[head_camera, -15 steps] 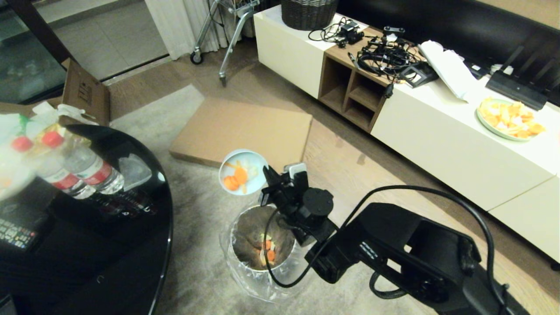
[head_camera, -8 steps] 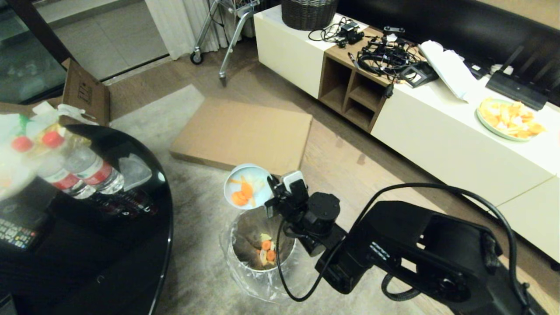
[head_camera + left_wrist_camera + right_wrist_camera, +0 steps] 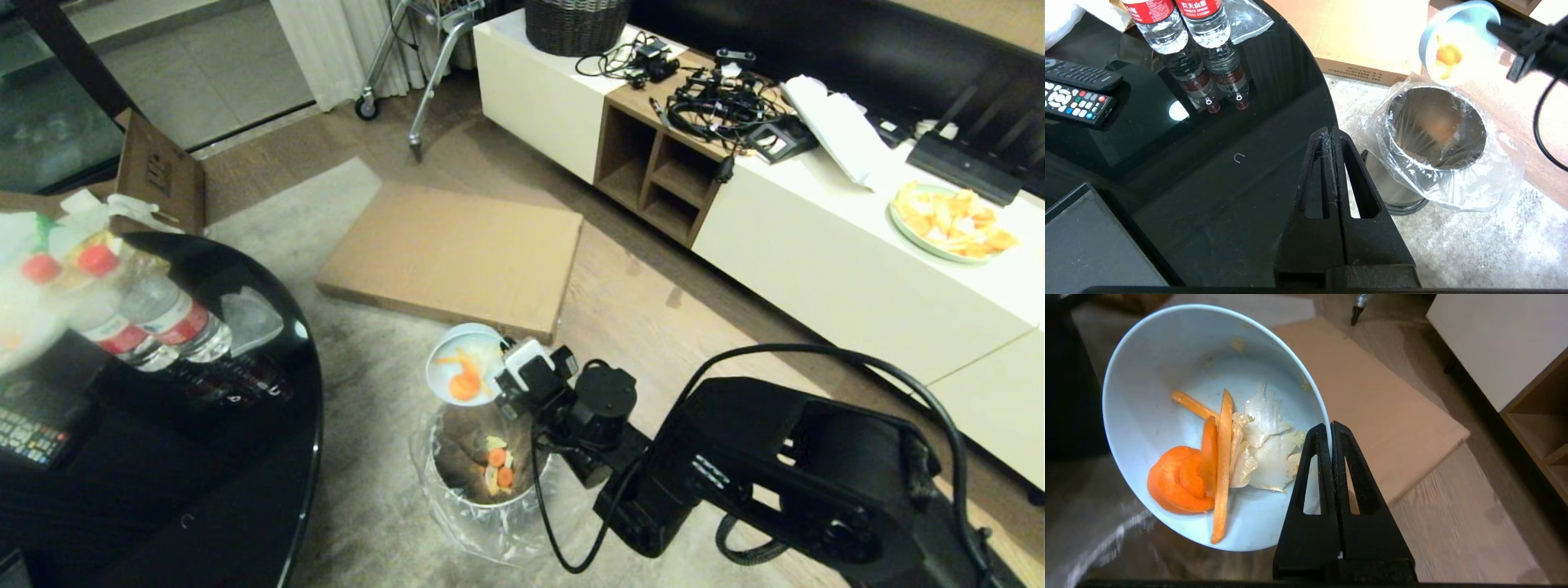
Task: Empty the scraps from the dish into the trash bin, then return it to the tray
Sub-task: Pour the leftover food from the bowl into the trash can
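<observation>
Right wrist view shows us the dish point(image 3: 1167, 375) tipped steeply, with the scraps point(image 3: 1216, 465), carrot slices and pale leafy bits, slid toward its lower rim but not yet out. We hold it by the rim, the right end effector point(image 3: 1330, 433) pinching that edge between closed fingers. In the head view the dish hangs just above the far rim of the trash bin point(image 3: 457, 506), which already holds some orange and pale pieces at its bottom. So we judge the emptying part-way: the pour is in hand, and the return to the tray, which we see only in part here, is all left. Against the frame a second ago, the dish has come lower and nearer the bin and is tilted further over. Our left end effector point(image 3: 1331, 136) sits pressed together above the black surface point(image 3: 1167, 183).
</observation>
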Motion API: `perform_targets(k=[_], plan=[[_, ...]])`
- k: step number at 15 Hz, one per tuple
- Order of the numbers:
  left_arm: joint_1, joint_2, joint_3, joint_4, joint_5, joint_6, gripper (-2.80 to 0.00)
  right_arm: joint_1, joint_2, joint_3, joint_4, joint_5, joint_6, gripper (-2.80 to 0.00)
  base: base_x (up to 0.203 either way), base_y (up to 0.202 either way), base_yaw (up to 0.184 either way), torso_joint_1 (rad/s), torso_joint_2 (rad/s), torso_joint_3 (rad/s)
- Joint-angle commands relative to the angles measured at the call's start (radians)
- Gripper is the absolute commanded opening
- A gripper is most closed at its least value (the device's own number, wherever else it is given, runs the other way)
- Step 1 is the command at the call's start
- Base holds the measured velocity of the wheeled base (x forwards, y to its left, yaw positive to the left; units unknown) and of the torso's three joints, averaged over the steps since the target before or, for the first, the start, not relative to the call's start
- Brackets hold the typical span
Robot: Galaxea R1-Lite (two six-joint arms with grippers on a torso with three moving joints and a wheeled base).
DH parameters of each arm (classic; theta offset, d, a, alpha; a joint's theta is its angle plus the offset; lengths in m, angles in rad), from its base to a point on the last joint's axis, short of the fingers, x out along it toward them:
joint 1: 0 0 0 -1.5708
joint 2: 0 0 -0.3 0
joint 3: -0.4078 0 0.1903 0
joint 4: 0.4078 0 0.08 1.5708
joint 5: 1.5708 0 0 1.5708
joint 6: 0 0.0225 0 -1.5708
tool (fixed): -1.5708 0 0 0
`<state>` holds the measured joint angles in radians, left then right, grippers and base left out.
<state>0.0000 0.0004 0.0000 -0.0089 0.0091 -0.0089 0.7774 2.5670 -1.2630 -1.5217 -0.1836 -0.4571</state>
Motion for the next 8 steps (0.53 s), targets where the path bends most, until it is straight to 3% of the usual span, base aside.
perform_targets(k=[1,8], plan=[[0.000,0.000,0.000,0.000,0.000,0.000,-2.80,0.002,-0.017,0.058,-0.048,-0.001,-0.023,-2.80,0.000,0.000,0.000,0.000,0.00,0.000],[0.000,0.000,0.000,0.000,0.000,0.000,-2.80,0.000,-0.074,0.189,-0.048,0.007,-0.139,-2.80,0.000,0.000,0.000,0.000,0.00,0.000]])
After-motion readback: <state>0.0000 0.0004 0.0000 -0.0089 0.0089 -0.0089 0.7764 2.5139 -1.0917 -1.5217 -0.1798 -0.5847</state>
